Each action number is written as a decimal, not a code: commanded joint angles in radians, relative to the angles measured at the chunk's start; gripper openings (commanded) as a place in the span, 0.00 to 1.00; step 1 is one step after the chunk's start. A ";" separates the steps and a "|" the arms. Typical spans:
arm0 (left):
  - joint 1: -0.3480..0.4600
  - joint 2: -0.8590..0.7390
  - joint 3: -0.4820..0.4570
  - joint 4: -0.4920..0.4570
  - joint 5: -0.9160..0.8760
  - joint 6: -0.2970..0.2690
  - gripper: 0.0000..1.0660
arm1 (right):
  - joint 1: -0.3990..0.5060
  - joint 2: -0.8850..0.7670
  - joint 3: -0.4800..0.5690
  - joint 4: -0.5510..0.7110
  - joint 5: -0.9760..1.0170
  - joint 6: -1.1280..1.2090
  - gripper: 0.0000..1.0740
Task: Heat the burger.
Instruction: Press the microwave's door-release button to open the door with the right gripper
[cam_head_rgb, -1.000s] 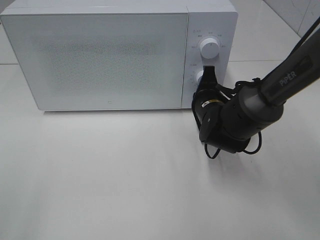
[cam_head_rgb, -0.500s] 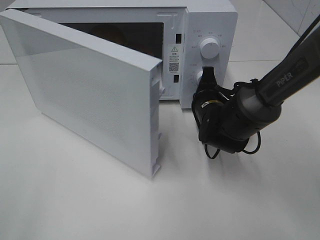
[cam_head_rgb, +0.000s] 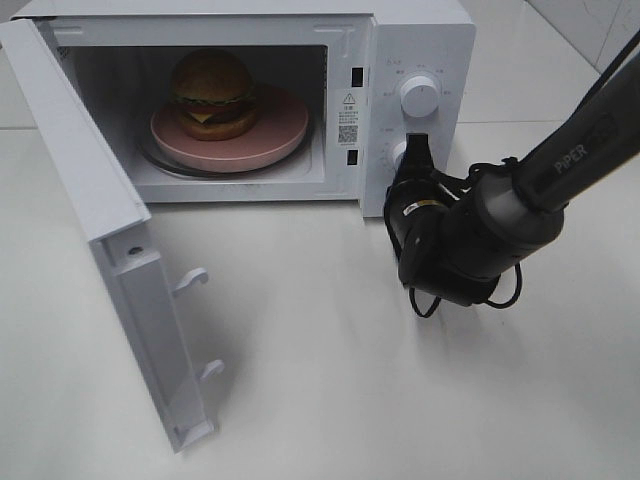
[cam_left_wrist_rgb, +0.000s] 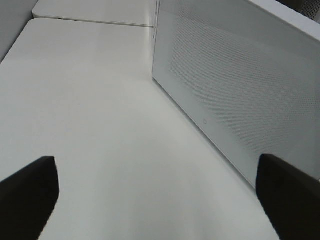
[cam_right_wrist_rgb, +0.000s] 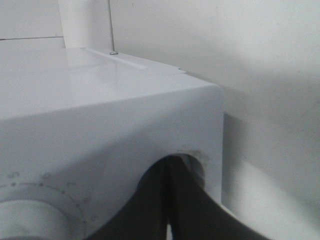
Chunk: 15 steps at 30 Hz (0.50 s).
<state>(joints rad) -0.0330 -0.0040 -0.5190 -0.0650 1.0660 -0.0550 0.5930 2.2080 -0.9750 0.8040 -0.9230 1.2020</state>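
Popped door (cam_head_rgb: 120, 250) of microwave (cam_head_rgb: 420, 40) from shut to wide open within the last second, baring burger (cam_head_rgb: 212, 88) on plate (cam_head_rgb: 275, 135) inside microwave. Rests right gripper (cam_head_rgb: 418, 150), tips pressed together, against microwave's lower knob (cam_head_rgb: 397, 156); holds left gripper (cam_left_wrist_rgb: 156, 165) spread and empty, off microwave's door. Likely leaves either lifting burger out or shutting door to start heating.

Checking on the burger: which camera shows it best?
Exterior high: the burger sits unobstructed on the pink plate inside the open microwave. Left wrist shows only the door; right wrist only the casing.
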 joint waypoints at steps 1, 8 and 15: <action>0.002 -0.007 0.003 -0.009 -0.002 0.000 0.94 | -0.052 -0.033 -0.053 -0.089 -0.207 0.019 0.00; 0.002 -0.007 0.003 -0.009 -0.002 0.003 0.94 | -0.040 -0.085 0.041 -0.111 -0.022 0.074 0.00; 0.002 -0.007 0.003 -0.009 -0.002 0.003 0.94 | -0.004 -0.119 0.117 -0.119 0.014 0.079 0.00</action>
<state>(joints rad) -0.0330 -0.0040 -0.5190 -0.0650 1.0660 -0.0550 0.5880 2.1060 -0.8580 0.6950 -0.8790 1.2810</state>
